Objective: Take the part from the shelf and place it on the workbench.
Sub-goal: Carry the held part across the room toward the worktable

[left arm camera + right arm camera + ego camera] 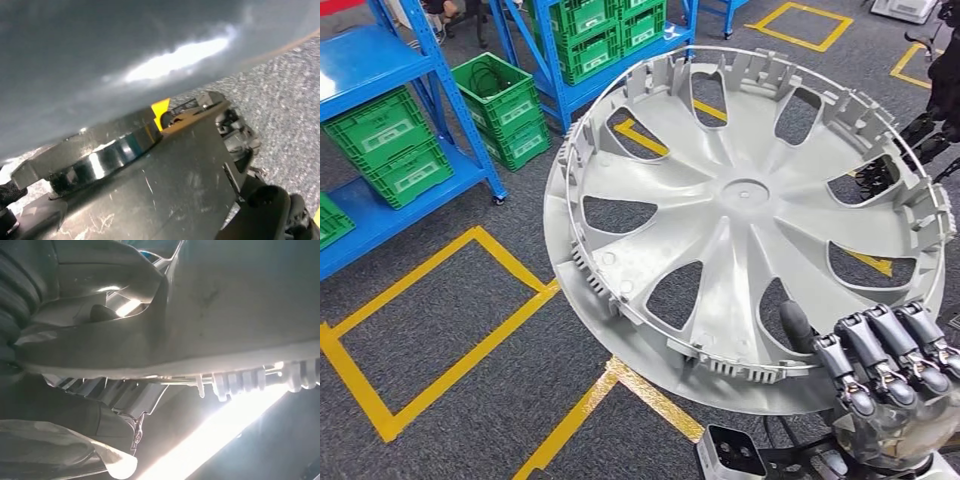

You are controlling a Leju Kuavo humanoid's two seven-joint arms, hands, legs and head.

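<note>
Grey carpet floor with yellow tape lines [433, 330], blue shelves holding green crates [392, 145], round silver-grey plastic wheel cover [743, 215] held at its rim by right hand [890, 365], left hand's state cannot be told.

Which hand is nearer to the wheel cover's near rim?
Right. The right hand grips the wheel cover at that rim; the left hand's place cannot be told.

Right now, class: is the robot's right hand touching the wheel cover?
Touching. The head view shows the right hand with fingers curled over the wheel cover's near rim, gripping it.
</note>
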